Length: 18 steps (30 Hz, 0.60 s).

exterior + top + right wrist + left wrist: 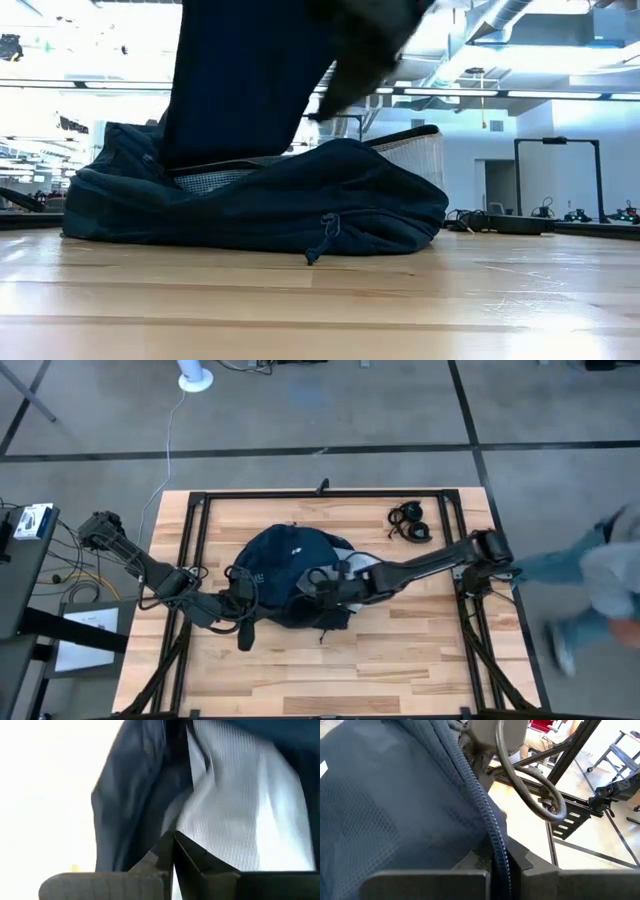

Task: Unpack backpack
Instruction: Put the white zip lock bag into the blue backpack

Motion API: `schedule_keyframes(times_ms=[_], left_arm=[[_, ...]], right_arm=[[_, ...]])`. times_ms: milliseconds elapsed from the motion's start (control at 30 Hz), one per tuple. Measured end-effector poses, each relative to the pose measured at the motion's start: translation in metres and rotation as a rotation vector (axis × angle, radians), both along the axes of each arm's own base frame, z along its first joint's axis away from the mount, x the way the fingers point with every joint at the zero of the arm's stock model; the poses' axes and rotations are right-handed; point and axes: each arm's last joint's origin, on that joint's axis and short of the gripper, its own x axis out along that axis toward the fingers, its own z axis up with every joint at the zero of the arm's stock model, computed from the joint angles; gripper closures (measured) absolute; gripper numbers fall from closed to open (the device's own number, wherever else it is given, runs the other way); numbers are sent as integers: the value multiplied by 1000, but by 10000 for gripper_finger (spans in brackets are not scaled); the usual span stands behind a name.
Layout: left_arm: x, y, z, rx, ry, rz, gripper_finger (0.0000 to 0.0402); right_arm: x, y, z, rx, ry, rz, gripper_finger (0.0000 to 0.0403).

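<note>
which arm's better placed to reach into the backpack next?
Right, probably. Right pincer sits at the backpack's open side, its view facing the pale mesh lining. Left pincer is shut on the zipper edge.

One navy backpack (285, 575) lies on one wooden desk (400, 660), flanked by two dark robot arms; one coiled black cable bundle (409, 522) sits near the far corner
</note>
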Motion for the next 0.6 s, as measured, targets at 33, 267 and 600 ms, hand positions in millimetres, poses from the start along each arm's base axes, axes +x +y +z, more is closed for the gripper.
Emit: schedule_keyframes(times_ms=[33,267,600], left_arm=[[0,0,0,1,-1,3,402],[0,1,0,7,-5,18,402],[0,0,1,1,-10,18,402]], right_arm=[[-8,0,3,4,43,-16,403],[-44,-6,-22,31,67,-60,403],[12,-40,-77,66,-208,-43,403]])
